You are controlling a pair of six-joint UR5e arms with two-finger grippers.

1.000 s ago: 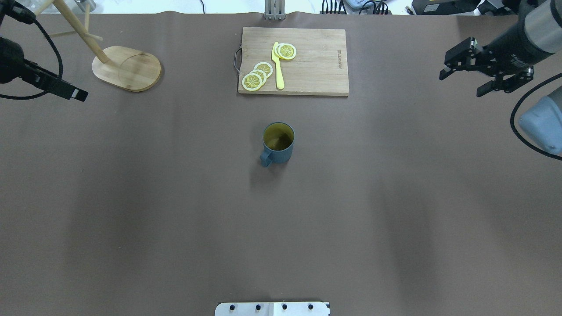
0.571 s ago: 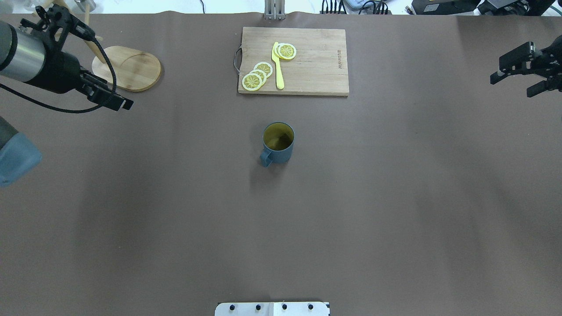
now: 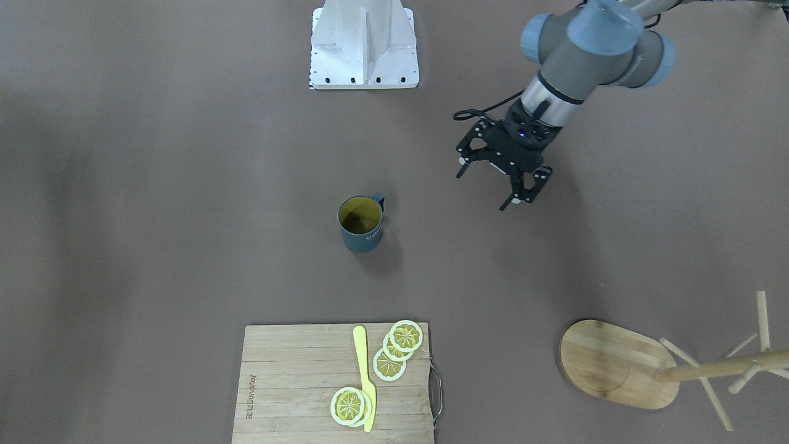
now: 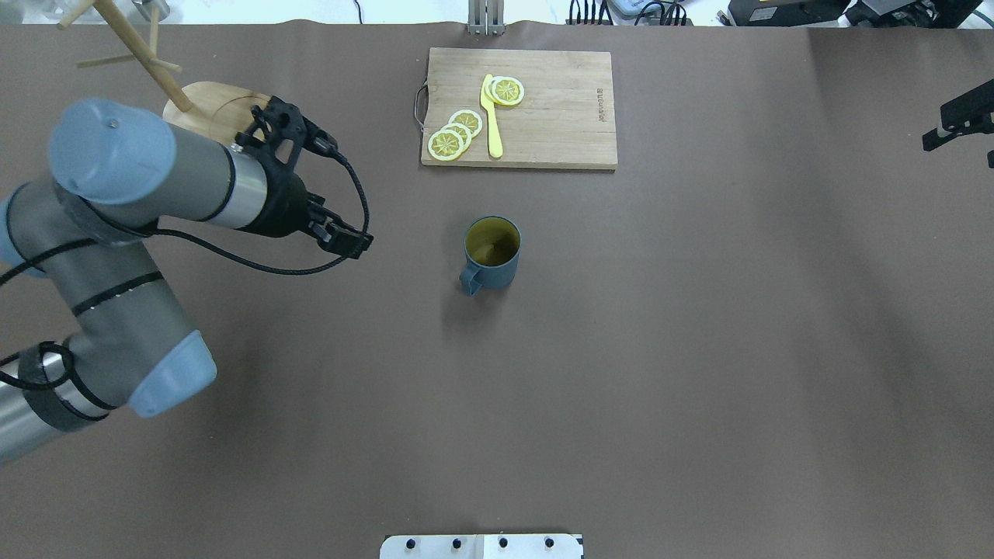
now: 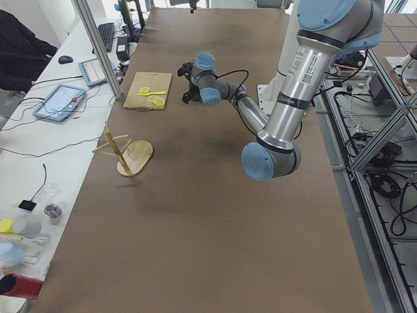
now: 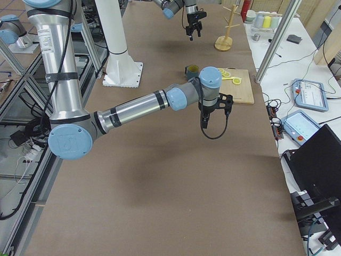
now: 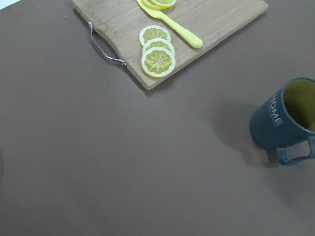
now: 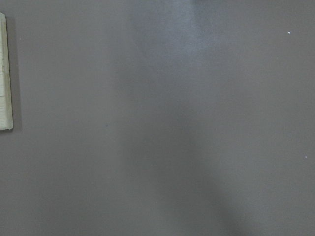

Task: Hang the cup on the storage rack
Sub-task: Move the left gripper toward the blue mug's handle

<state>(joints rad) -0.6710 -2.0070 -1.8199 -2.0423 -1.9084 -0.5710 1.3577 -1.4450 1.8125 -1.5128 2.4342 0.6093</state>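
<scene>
The cup (image 3: 360, 225), a dark blue-grey mug with a loop handle and a yellowish-olive inside, stands upright on the brown table covering.

Front-facing view: the left gripper (image 3: 482, 191) hangs above the table with its jaws wide apart and nothing between them. The cup lies toward the table's middle from it and clear of it. The storage rack (image 3: 610, 364), a light wooden mug tree with an oval base, stands on the far side from the robot, well apart from both.

Overhead view: the cup (image 4: 491, 252) is to the right of the left gripper at much the same depth. Its handle points back toward the robot and slightly to the robot's left. The right gripper (image 4: 959, 124) is cut by the picture's edge, so its opening cannot be told. It is much the farther of the two.

Left wrist view: the cup (image 7: 283, 120) sits at the right edge with its handle lowermost. The rectangular wooden cutting board (image 7: 206, 24) lies above it.

Judgement: the left arm is placed to make the pick.
</scene>
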